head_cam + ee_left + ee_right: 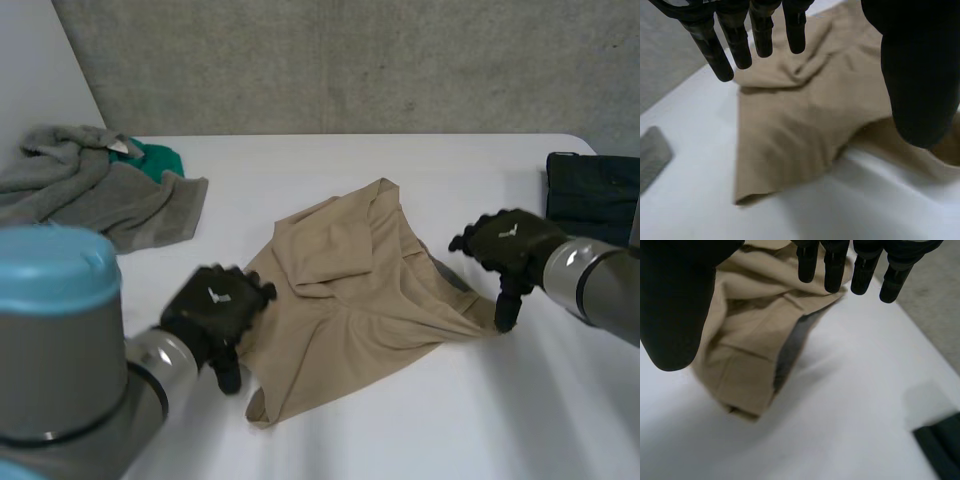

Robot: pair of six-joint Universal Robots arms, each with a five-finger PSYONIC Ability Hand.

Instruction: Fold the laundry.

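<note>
Grey concrete wall point(350, 60) behind white table point(400, 170). Tan garment point(350, 290) lies rumpled mid-table, between both hands. Left hand point(215, 305) over its left edge: fingers point(737, 42) straight, thumb spread wide, nothing gripped. Right hand point(505, 245) at its right edge: fingers point(835, 270) straight, thumb apart, no grasp. Grey towel point(90, 190) and green cloth point(158, 158) far left; dark folded cloth point(595, 195) far right.

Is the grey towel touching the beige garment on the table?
Apart. The head view shows a strip of bare white table between the grey towel and the beige garment.
</note>
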